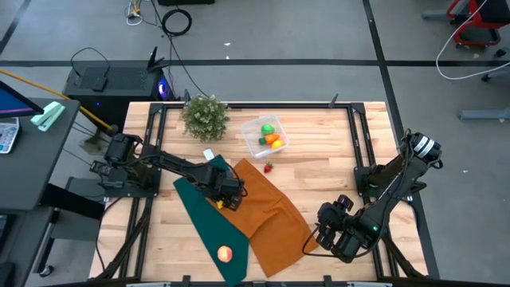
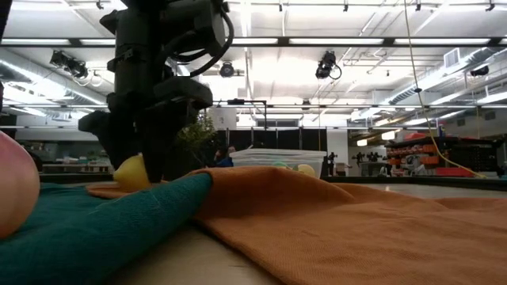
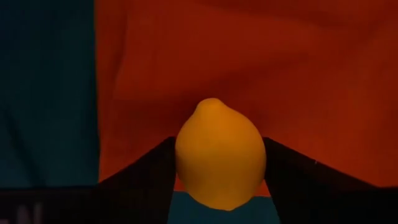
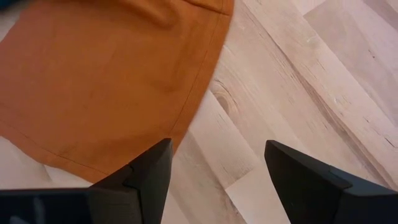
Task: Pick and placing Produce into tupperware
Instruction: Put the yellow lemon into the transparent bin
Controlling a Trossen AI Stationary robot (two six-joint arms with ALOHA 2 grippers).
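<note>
Yellow toy lemon (image 3: 220,155), lying where the green cloth (image 1: 203,207) meets the orange cloth (image 1: 267,219), is clasped between the left gripper (image 1: 229,197) fingers, so the pick is judged in hand and a lift toward the clear tupperware (image 1: 256,143) is called for, while the right gripper (image 4: 217,180) waits spread and empty above the table (image 4: 298,74).

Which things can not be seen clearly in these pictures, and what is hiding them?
- Lemon: in the high view the left gripper covers almost all of it.
- Tupperware: its contents are too small to name in the high view; the orange cloth hides its base in the low view.
- Peach-coloured fruit: cut off by the low view's edge.
- Right gripper: only its fingers show in the right wrist view.
</note>
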